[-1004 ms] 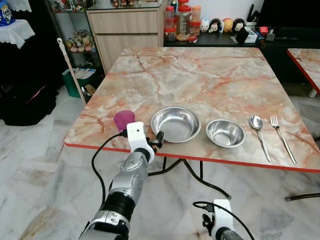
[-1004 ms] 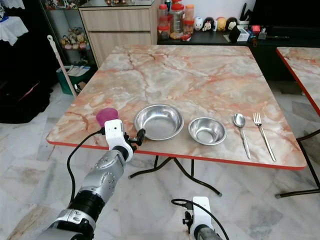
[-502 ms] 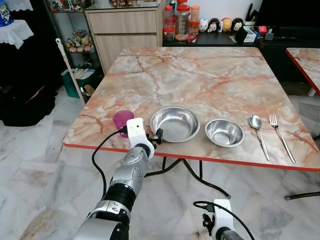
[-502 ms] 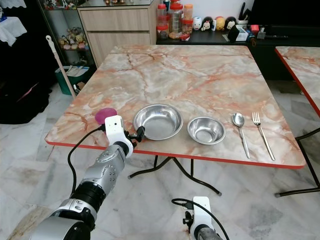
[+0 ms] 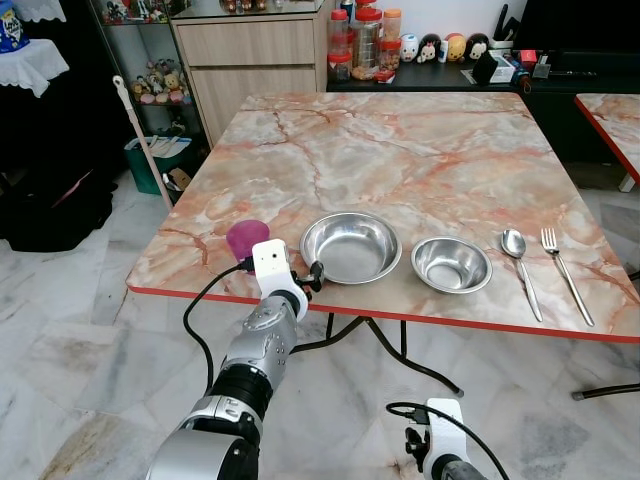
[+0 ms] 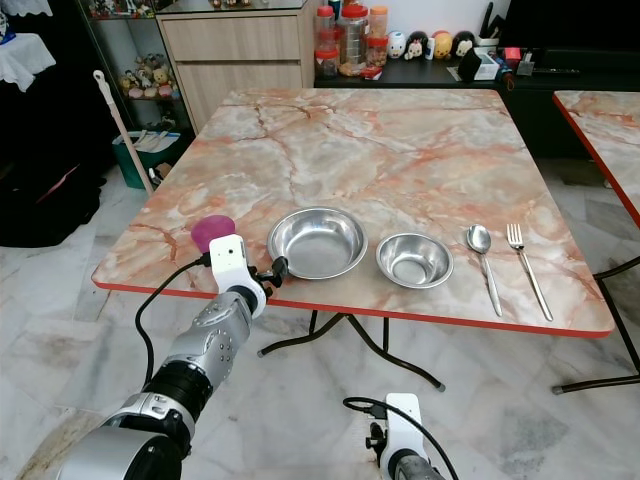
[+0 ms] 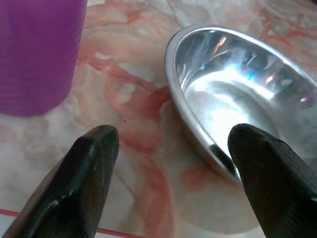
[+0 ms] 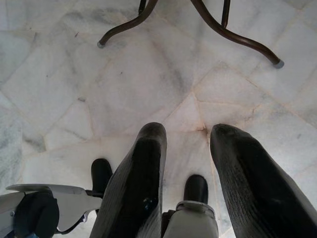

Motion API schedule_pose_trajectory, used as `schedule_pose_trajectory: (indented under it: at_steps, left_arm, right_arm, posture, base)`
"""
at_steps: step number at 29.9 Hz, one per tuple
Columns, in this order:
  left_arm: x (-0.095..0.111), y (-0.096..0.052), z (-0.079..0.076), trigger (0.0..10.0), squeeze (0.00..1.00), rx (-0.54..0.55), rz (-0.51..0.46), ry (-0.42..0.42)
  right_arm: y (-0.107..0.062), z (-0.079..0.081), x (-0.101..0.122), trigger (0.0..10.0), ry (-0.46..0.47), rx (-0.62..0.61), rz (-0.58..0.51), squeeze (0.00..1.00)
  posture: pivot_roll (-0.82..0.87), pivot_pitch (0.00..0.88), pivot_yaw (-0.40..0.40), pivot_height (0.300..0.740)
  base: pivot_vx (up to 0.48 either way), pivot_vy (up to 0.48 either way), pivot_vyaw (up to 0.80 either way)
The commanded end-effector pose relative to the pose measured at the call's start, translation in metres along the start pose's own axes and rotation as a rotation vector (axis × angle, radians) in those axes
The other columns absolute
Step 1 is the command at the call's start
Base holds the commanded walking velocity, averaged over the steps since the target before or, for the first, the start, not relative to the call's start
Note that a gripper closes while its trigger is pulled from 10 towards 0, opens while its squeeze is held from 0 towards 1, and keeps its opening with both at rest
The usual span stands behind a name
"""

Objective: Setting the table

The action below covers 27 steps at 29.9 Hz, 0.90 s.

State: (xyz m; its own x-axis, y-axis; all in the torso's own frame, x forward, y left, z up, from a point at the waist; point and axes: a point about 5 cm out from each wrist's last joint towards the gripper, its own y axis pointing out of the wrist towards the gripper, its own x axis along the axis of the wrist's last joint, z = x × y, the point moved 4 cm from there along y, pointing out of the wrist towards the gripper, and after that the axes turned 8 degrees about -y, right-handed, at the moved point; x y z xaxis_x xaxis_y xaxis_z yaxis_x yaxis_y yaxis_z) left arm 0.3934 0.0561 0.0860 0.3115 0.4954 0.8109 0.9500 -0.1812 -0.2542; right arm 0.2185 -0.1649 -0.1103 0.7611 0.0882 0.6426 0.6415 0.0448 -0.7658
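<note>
While your marble table (image 5: 420, 160) carries everything, the large steel bowl (image 5: 350, 247) sits at its near edge, purple cup (image 5: 246, 238) beside; your left gripper (image 7: 168, 163) hovers between them, fingers spread, empty.

No text, label, brand or number can be read on anything; jars and boxes at the back are too small.

I see home dining area: marble-pattern table (image 5: 420, 160), wooden cabinet (image 5: 250, 60) with food jars (image 5: 365, 40), figurines (image 5: 440, 48), marble floor (image 5: 90, 350).
</note>
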Motion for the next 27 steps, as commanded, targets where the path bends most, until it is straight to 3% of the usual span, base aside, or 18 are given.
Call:
schedule_pose_trajectory:
  at_steps: [1, 27]
  left_arm:
    - [-0.003, 0.003, -0.045, 10.0, 0.0, -0.098, 0.002, -0.051]
    - [-0.017, 0.007, -0.061, 10.0, 0.0, -0.106, 0.077, -0.075]
  right_arm:
    - [0.0, 0.002, 0.0, 10.0, 0.011, 0.001, -0.002, 0.0]
    - [-0.001, -0.002, -0.004, 10.0, 0.026, -0.013, 0.001, 0.0]
  posture:
    - [-0.16, 0.0, 0.072, 0.74]
    - [-0.19, 0.0, 0.084, 0.74]
  base:
    - [0.0, 0.0, 0.0]
    - [0.0, 0.0, 0.0]
